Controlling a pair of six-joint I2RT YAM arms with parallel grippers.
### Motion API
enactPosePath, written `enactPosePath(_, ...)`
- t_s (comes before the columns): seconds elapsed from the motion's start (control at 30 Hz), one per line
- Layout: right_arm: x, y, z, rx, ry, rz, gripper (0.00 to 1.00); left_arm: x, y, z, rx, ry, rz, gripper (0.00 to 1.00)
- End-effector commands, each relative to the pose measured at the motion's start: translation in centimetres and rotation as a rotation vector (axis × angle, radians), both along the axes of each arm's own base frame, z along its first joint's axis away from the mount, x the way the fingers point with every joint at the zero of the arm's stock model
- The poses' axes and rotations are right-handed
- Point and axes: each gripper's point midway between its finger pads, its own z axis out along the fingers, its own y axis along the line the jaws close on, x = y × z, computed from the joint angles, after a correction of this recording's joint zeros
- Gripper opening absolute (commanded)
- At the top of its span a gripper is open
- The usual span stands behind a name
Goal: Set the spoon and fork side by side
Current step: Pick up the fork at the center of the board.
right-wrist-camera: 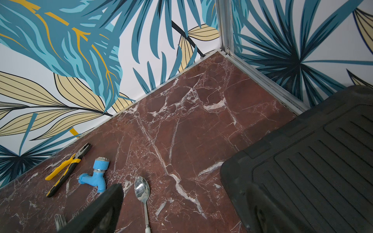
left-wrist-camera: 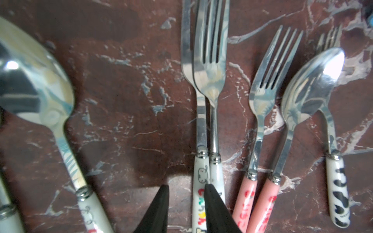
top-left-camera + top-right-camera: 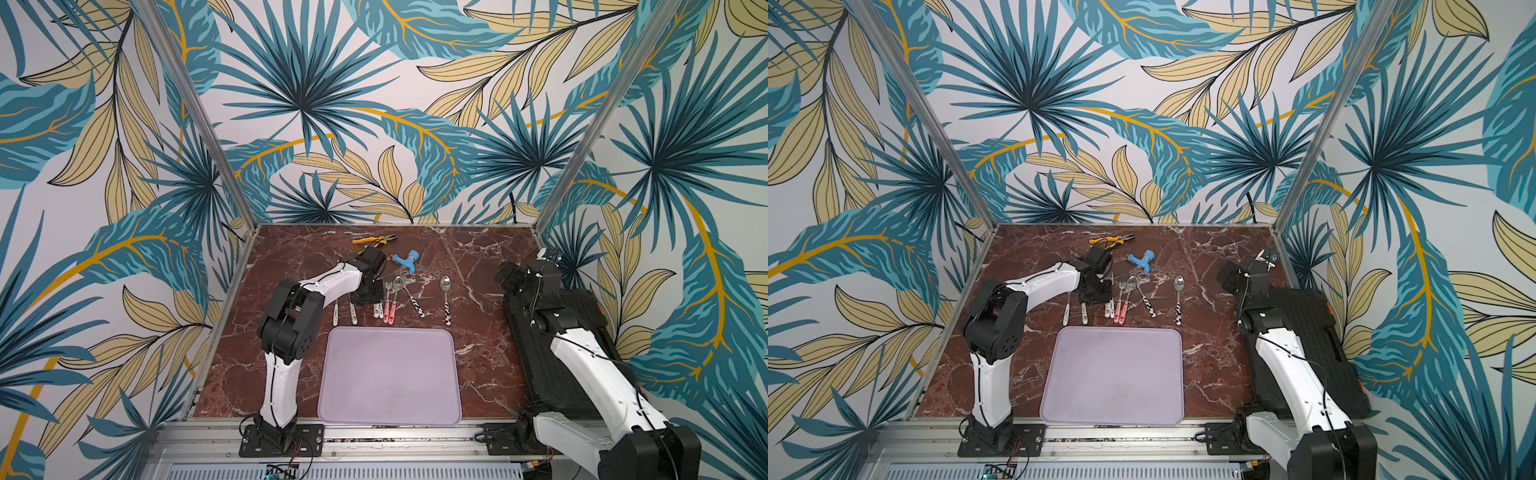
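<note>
"Left wrist view, Ben: where's our fork?"

"Straight ahead of the left pincer (image 2: 186, 187). The white-handled fork (image 2: 212, 80) lies flat on the bench (image 2: 121, 100), pressed against a matching second fork. The white-handled spoon (image 2: 40, 84), which I take for its partner, lies apart, off to the pincer's left."

"How will it handle?"

"Light and stiff, I'd judge. The polished steel will slide, and the glazed-looking handle might chip if dropped. The neck is too thin to pinch, so I'd take the handle just behind the metal collar, across its width."

"And the pincer itself?"

"Partly open, grasping nothing. The second fork's handle sits in the gap. One finger (image 2: 216, 211) covers the first fork's handle, and the opposite one stands clear of both. Whether the tips touch the bench I can't tell."

"Any risk?"

"Closing here would likely catch the second fork, or both handles at once. A pink-handled fork (image 2: 272, 80) and a pink-handled spoon (image 2: 310, 86) also lie just to the pincer's right."

"The other arm?"

"The right pincer (image 1: 183, 201) gapes wide and empty, well off to the right."
</note>
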Motion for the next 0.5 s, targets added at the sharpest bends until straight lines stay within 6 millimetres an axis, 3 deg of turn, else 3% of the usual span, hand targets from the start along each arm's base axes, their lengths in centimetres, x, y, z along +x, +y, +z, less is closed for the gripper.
enactPosePath(0.0,-0.38,-0.33,-1.02,-0.007,0.029,-0.019,0.99,-0.02,-0.45,-0.70,0.033,0.021,-0.033,0.33)
enactPosePath(0.3,-0.40,-0.37,-1.05,-0.007,0.031,-0.022,0.99,-0.21,-0.37,-1.10,0.060,0.032,-0.044,0.32)
enactPosePath(0.47,-0.46,-0.37,-0.94,-0.007,0.027,-0.023,1.00,-0.20,-0.01,-1.36,0.082,0.038,-0.046,0.27)
